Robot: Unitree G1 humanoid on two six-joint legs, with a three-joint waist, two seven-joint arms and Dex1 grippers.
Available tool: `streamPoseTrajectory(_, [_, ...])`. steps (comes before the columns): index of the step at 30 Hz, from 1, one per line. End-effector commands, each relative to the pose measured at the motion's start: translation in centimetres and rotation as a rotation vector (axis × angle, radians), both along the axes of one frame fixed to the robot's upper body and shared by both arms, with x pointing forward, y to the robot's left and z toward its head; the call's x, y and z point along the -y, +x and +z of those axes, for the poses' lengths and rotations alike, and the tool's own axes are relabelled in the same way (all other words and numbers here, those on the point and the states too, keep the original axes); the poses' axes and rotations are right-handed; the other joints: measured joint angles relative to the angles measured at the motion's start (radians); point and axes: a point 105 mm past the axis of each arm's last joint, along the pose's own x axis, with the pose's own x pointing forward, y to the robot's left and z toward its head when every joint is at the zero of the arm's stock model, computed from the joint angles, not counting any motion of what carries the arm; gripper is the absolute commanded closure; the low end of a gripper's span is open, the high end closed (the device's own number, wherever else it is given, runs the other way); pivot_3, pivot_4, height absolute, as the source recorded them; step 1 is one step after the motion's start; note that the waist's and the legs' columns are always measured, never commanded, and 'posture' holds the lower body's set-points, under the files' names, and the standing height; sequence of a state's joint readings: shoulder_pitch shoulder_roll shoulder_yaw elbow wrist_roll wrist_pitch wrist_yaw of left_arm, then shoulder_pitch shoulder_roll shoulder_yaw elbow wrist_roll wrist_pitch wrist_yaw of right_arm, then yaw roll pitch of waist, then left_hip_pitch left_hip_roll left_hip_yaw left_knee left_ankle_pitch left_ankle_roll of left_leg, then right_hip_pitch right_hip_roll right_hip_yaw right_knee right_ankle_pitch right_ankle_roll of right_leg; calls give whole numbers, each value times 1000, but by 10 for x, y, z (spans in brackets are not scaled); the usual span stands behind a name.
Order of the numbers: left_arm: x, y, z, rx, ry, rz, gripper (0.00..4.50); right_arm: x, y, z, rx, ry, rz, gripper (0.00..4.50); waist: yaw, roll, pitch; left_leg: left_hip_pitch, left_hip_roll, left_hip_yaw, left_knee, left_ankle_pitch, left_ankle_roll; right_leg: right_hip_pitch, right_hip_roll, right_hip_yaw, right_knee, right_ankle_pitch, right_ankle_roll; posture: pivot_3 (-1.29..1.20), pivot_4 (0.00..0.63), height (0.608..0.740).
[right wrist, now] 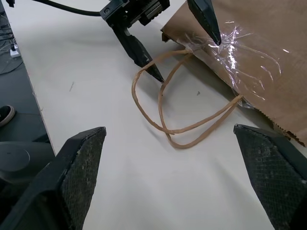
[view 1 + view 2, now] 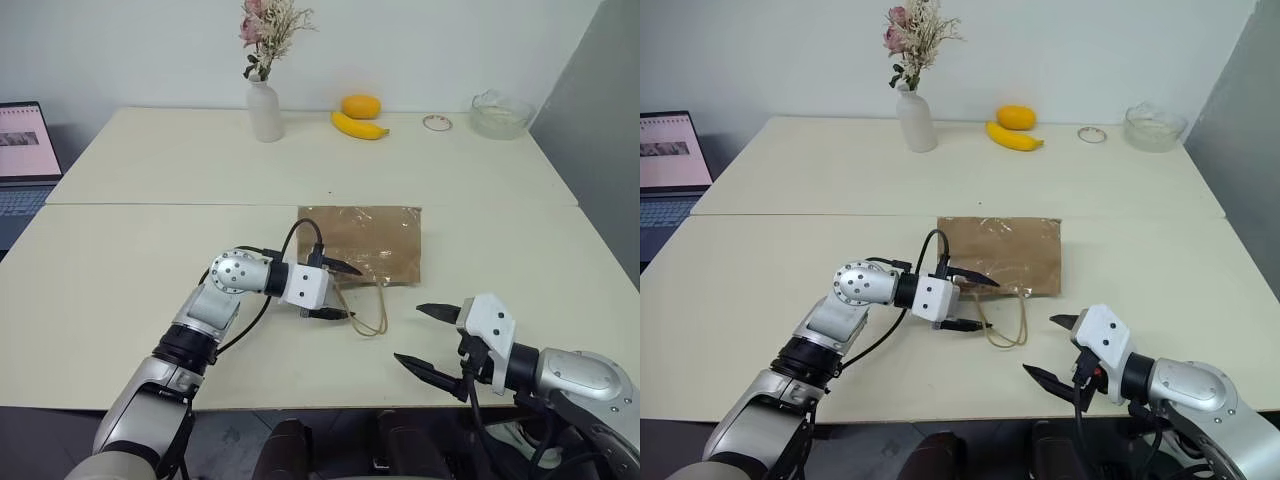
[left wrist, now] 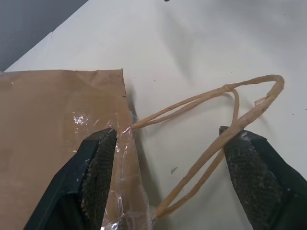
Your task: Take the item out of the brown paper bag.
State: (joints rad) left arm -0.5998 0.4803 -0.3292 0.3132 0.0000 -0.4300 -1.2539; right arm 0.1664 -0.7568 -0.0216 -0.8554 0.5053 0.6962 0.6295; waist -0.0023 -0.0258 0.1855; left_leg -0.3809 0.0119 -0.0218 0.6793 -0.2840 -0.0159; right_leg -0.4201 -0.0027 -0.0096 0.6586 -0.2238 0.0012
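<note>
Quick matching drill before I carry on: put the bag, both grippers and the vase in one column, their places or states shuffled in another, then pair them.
Things:
1. brown paper bag
2. left gripper
3. right gripper
4. white vase

Places or states:
A. open, over bare table near the front edge
B. lying flat, cord handles trailing toward the robot
C. upright at the far side, holding dried flowers
D. open at the bag's mouth, one finger on the bag, one by the handles

Pairs: 1-B, 2-D, 3-A, 4-C
</note>
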Motion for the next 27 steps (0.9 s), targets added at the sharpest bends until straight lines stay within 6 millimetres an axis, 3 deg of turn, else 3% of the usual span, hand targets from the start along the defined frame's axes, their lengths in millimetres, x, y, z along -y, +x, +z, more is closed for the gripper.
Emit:
streamPoseTrajectory(1, [10,-7,0,7,18,-74,1800,-4,-1,6,45,-9,17,0,0,0,0,0,0,0,0,0,0,0,0,0,0,0,0,0,150,740])
streamPoseTrajectory(5, [18,-7,-1,12,14,-90,3033,-4,0,3,45,-21,24,0,0,0,0,0,0,0,0,0,0,0,0,0,0,0,0,0,150,740])
streamPoseTrajectory(10, [25,3,23,-64,-110,-5,4475,-8,2,-6,36,-47,29,0,0,0,0,0,0,0,0,0,0,0,0,0,0,0,0,0,150,740])
streamPoseTrajectory(16, [17,10,44,-154,-186,93,4475,-22,13,-20,19,-32,19,0,-3,0,0,0,0,-1,0,0,0,0,2,0,0,0,0,0,150,740])
streamPoseTrajectory(25, [10,14,53,-183,-222,164,4475,-50,43,-34,77,-36,44,0,-3,0,0,0,0,-1,0,0,0,0,1,0,0,0,0,0,150,740])
streamPoseTrajectory(27, [11,15,55,-184,-231,172,4500,-53,52,-40,90,-57,31,628,-3,0,0,0,0,-1,0,0,0,0,1,0,0,0,0,0,150,740])
